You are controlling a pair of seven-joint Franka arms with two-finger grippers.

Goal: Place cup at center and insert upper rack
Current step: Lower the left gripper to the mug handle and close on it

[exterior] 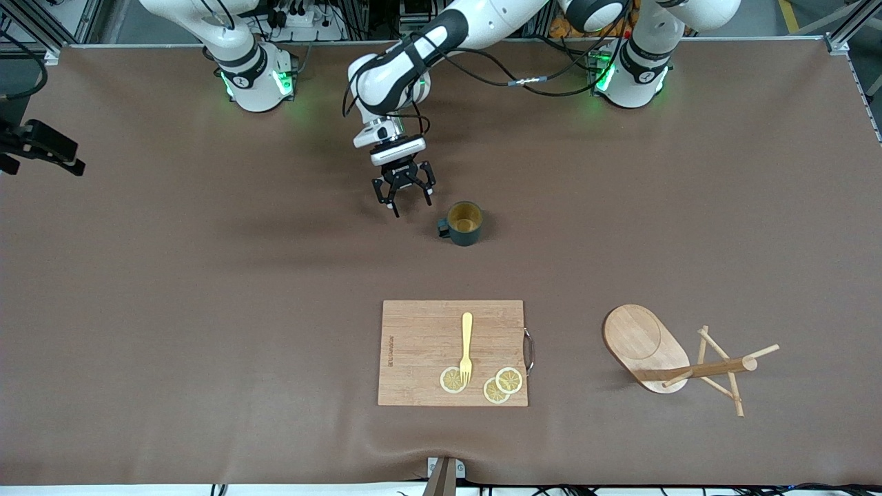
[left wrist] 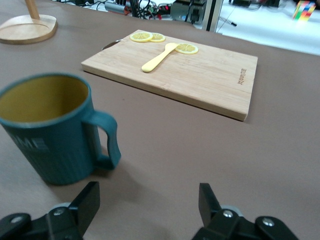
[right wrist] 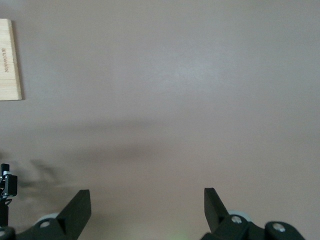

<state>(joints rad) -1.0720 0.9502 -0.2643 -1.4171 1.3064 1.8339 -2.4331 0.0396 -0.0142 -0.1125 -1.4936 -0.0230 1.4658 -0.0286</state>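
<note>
**Two-arm bench with cup, cutting board and upright mug tree**

A plain brown matte cover is lying over the whole bench (exterior: 207, 310), slightly rippled along the edge nearest the front camera, where a small metal bracket (exterior: 444, 474) is clamping it. Aluminium frame posts and cable bundles are showing above the edge where the arm bases are standing; both bases are glowing green. A black device (exterior: 41, 146) is jutting in over the bench edge at the right arm's end.

The cup (exterior: 464, 223) is standing upright on the cover near the middle of the bench, mouth up, its handle pointing toward the right arm's end. The left gripper (exterior: 405, 196) is hanging low over the cover just beside the cup on its handle side, not touching it, with its jaws standing apart; the left wrist view is showing the cup (left wrist: 50, 127) close ahead of the fingertips (left wrist: 89, 200).

The cutting board (exterior: 453, 353) is lying nearer the front camera than the cup, carrying a yellow fork (exterior: 466, 348) and three lemon slices (exterior: 501, 384). The upper rack (exterior: 679, 358) is standing upright toward the left arm's end, its oval base (exterior: 644, 344) flat on the cover and its post and pegs rising above it, well apart from the cup.

The right gripper (right wrist: 147, 212) is moving over bare cover, jaws apart, with a corner of the cutting board in its view.
</note>
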